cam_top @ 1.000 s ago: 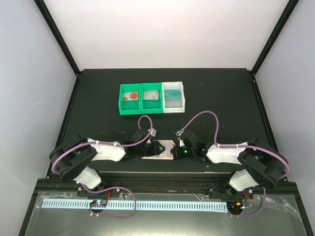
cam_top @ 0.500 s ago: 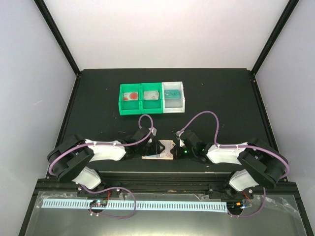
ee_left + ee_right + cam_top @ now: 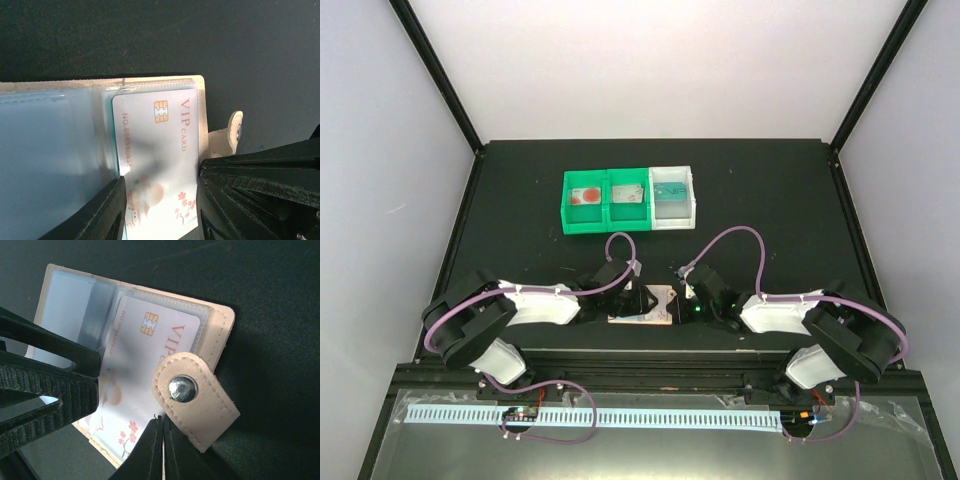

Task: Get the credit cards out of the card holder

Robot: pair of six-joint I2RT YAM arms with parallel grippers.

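Note:
The tan card holder [image 3: 660,308] lies open on the black table between my grippers. In the left wrist view its clear sleeve holds a white VIP card [image 3: 160,150] with red print, beside the blue-grey panel [image 3: 50,160]. My left gripper [image 3: 160,212] is open, its fingers either side of that card's lower end. My right gripper [image 3: 163,450] is shut on the card holder's [image 3: 220,330] edge, just below the snap tab [image 3: 192,395]. The same card [image 3: 135,365] also shows in the right wrist view.
At the back, a green bin [image 3: 606,226] holds a white-and-red card [image 3: 585,195] and a grey card [image 3: 629,194]. A white bin [image 3: 673,222] beside it holds a teal card [image 3: 670,192]. The table's near edge runs just in front of the holder.
My left gripper has opened a little wider over the holder. The holder and the right gripper have stayed put.

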